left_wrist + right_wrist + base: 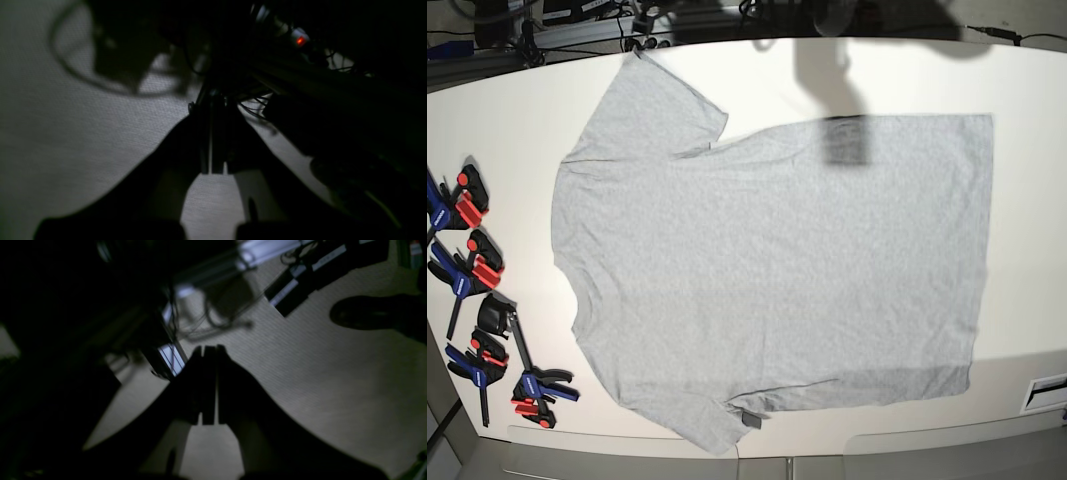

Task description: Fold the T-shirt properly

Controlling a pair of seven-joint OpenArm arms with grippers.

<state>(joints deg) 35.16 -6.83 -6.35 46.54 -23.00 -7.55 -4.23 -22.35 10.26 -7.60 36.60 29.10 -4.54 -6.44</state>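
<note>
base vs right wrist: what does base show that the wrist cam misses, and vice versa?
Only base: the whole T-shirt spread flat, plain side up, on the white table, sleeves toward the view's left, plus the clamps along the table's left edge. No arm is in it.

Only right wrist: the right gripper, dark and blurred, jaws together with nothing between them, over carpeted floor, with a shoe at upper right.

Shared: nothing clearly; the wrist view shows no shirt.
</note>
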